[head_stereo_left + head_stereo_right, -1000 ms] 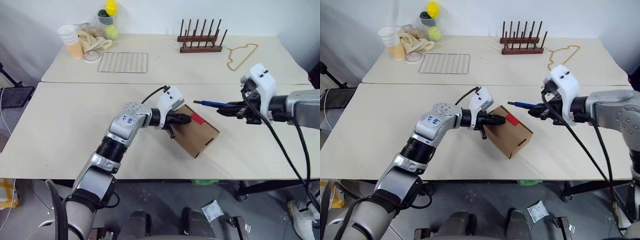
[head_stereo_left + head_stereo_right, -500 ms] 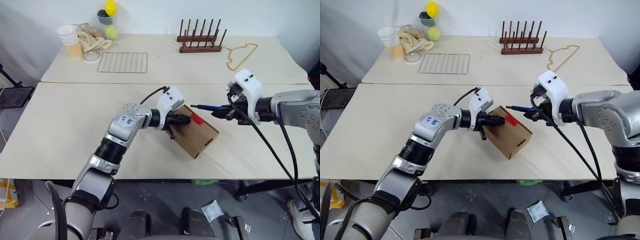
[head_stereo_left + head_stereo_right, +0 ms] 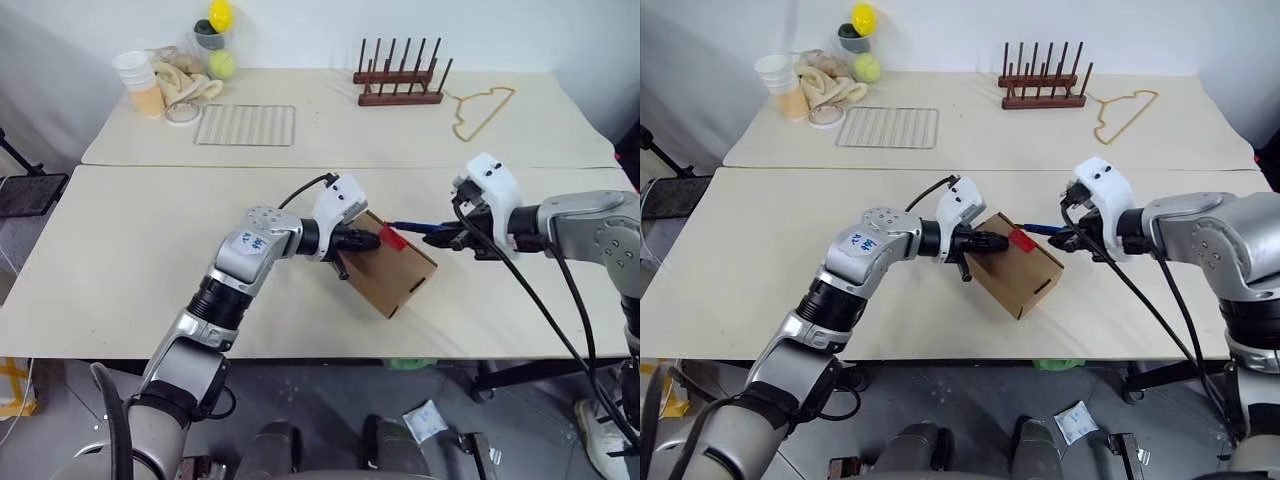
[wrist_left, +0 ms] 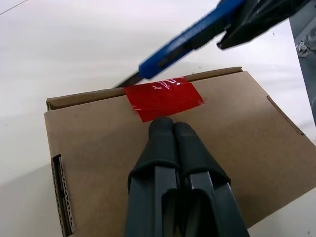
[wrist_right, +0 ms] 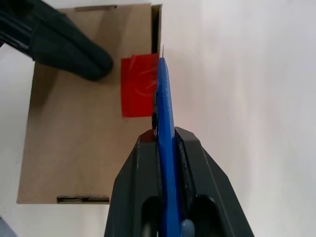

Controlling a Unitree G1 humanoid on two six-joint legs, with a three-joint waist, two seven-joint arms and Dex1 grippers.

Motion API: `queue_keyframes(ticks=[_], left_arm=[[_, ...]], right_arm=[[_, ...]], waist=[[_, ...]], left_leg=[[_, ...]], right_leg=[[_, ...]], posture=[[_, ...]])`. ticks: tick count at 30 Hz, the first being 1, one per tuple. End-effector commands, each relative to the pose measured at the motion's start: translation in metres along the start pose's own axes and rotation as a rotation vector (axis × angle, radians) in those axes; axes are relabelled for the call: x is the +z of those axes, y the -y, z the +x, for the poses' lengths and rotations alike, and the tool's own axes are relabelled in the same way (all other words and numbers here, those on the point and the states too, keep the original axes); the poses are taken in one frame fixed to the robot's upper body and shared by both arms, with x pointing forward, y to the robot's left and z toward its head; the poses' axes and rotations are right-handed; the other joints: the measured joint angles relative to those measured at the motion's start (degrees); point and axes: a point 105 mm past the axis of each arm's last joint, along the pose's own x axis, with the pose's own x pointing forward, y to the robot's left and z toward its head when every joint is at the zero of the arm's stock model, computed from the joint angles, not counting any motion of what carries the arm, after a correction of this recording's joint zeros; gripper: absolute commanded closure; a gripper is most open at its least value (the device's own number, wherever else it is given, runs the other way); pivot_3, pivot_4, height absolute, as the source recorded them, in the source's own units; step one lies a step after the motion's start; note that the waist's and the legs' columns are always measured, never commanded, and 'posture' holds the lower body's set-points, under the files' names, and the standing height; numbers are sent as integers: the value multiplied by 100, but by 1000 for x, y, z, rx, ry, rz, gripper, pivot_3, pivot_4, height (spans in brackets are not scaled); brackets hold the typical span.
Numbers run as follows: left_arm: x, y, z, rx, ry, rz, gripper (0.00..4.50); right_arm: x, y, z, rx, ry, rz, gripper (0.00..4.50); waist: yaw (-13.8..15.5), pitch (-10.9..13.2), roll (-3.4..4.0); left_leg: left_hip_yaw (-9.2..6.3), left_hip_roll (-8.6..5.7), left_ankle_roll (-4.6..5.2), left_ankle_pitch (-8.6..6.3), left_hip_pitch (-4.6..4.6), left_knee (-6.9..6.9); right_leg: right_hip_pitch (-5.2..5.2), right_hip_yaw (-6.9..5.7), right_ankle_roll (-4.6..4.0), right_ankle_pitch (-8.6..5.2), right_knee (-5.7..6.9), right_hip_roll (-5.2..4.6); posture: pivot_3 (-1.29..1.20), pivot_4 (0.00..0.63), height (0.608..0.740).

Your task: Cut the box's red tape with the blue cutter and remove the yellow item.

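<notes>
1. Two grippers met at the box (image 3: 392,264), which sat on the near table (image 3: 120,260), around its middle from front to back, lid flaps down.
2. The left gripper (image 4: 170,127) had its black fingers pressed together with nothing between them, tips resting on the cardboard lid just short of the red tape (image 4: 163,98).
3. The right gripper (image 5: 165,143) was clamped on the blue cutter (image 5: 164,106), which ran out between its fingers toward the box.
4. The cutter's thin blade tip lay at the lid edge, right where the tape wraps over the seam; whether it had bitten into the tape could not be told.
5. The tape looked whole and flat across the lid edge.
6. On the far table stood a wire rack (image 3: 246,124), a wooden peg stand (image 3: 400,78), a hanger (image 3: 484,110) and a cluster of cups (image 3: 142,80) and balls (image 3: 219,40).
</notes>
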Motion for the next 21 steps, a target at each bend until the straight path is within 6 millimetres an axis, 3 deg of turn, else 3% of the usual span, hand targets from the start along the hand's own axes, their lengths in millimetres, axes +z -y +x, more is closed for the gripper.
queue_keyframes(ticks=[1, 8, 21], left_arm=[[-10, 3, 2, -12, -33, -18, 4481], [-12, 3, 1, -12, -37, -21, 4481], [-14, 3, -2, -12, -52, -14, 4481]], right_arm=[[23, 4, -15, -22, 93, -22, 4435], [27, -2, -14, 5, 109, -28, 4435], [5, -15, 2, 58, 49, -12, 4435]], waist=[[0, 0, 0], [-1, 0, 0], [-5, -1, 2]], left_leg=[[0, 0, 0, 0, 0, 0], [0, 0, 0, 0, 0, 0], [1, 0, 0, 0, 2, 1]], right_leg=[[0, 0, 0, 0, 0, 0], [0, 0, 0, 0, 1, 0], [0, 1, 0, 0, 5, 0]], posture=[[0, 150, 740], [0, 150, 740], [0, 150, 740]])
